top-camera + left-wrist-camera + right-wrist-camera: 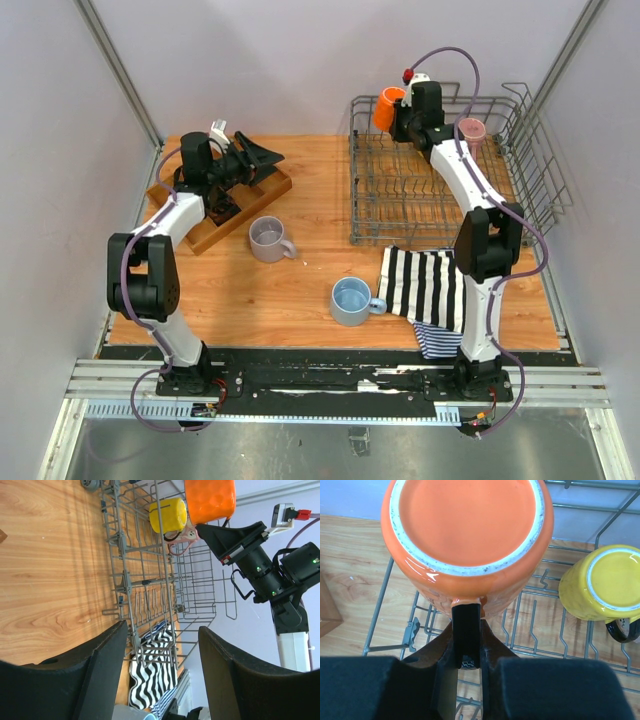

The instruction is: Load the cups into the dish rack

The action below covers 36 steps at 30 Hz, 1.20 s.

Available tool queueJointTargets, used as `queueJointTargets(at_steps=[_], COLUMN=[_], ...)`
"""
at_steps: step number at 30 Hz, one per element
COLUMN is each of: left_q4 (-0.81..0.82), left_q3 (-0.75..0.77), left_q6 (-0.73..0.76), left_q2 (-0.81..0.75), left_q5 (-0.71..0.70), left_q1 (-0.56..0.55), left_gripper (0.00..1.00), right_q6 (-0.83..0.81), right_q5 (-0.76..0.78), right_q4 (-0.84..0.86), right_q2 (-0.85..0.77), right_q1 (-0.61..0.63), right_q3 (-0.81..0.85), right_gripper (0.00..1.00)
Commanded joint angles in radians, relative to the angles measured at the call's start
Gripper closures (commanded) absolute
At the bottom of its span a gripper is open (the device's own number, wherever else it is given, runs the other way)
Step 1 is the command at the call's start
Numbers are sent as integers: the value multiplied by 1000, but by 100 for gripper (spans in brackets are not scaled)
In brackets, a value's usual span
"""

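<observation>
Your right gripper (467,650) is clamped tight on the handle of the orange mug (467,535), which hangs upside down over the far left corner of the dish rack (395,205), just beside the yellow mug (602,585) that's already parked mouth-down in there. The pink mug (471,129) is in the rack too. So you're mid-placement, I'd say: lower it straight between the tines, clear of the yellow one, then let go. Your left gripper (161,645) is open and empty over the wooden tray (262,195). The grey mug (268,238) and blue mug (351,300) wait on the table (300,290).
</observation>
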Motion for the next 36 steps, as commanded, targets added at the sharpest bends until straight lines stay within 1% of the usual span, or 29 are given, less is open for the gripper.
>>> queueJointTargets(at_steps=[1,16,36], left_q4=[52,56,53], left_q3=[-8,14,16], left_q6=[-12,-21,-25], left_q2=[23,68,91], left_q5=[34,40,32], left_q1=[12,30,37], left_gripper=[37,37,38], right_q6=[-24,-33,-42], right_q5=[24,40,46], right_q4=[56,31,26], right_q2=[14,126,177], right_q1=[-31,-60,-91], right_q3=[94,191,194], right_gripper=[99,99,99])
